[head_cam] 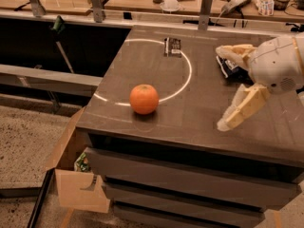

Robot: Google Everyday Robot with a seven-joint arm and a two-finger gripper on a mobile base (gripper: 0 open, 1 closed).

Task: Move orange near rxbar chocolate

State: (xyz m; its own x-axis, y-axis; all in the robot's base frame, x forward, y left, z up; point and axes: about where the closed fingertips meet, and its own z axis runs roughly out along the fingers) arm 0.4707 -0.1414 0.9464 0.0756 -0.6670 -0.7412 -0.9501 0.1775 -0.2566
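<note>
My gripper, at the right of view above the bench: a rounded, glossy white housing with a patch of small dots and a thin orange stripe, carrying two pale cream, blocky fingers set wide apart.

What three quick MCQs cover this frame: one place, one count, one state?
1. The orange lies: A) on the floor B) on the table, apart from the rxbar chocolate C) in a drawer
2. Oranges on the table: A) one B) two C) three
3. The hand is: A) shut on the orange B) shut, empty C) open, empty, over the table's right side
Key: B, bare table separates them; A, only one fruit shows; C, its fingers spread wide, nothing between.
</note>
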